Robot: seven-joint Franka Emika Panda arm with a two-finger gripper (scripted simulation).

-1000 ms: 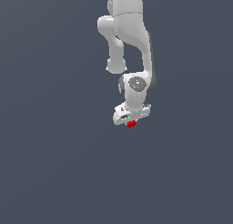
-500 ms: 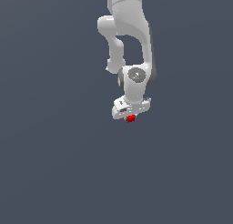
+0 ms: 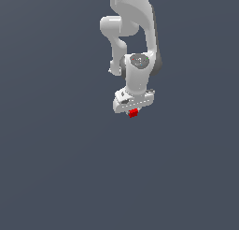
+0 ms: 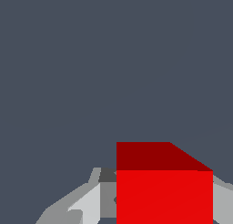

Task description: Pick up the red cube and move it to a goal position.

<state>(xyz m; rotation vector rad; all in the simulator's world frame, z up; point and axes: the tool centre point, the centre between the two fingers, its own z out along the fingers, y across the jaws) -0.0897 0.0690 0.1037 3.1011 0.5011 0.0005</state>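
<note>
While the cube (image 3: pixel 133 113) sits pinched between the fingers of the gripper (image 3: pixel 133 111), the whole hand has climbed a little in the exterior view compared with a second ago, and half a second ago it was already partway up. Cube came with it, same spot right under the palm, so the grasp looks solid (no slip that I can see). Wrist view agrees: cube (image 4: pixel 164 186) fills the space between the fingers (image 4: pixel 86 205), grey finger surfaces on both sides of it, one touching its face; the other mostly cut off by the frame edge.

Nothing but flat dark grey under and around the hand, no goal marker visible in either view. My read: pick is done, transport is under way, and how much travel is left can't be judged since the goal isn't shown. Main risk is the cube shifting if the arm turns fast.
</note>
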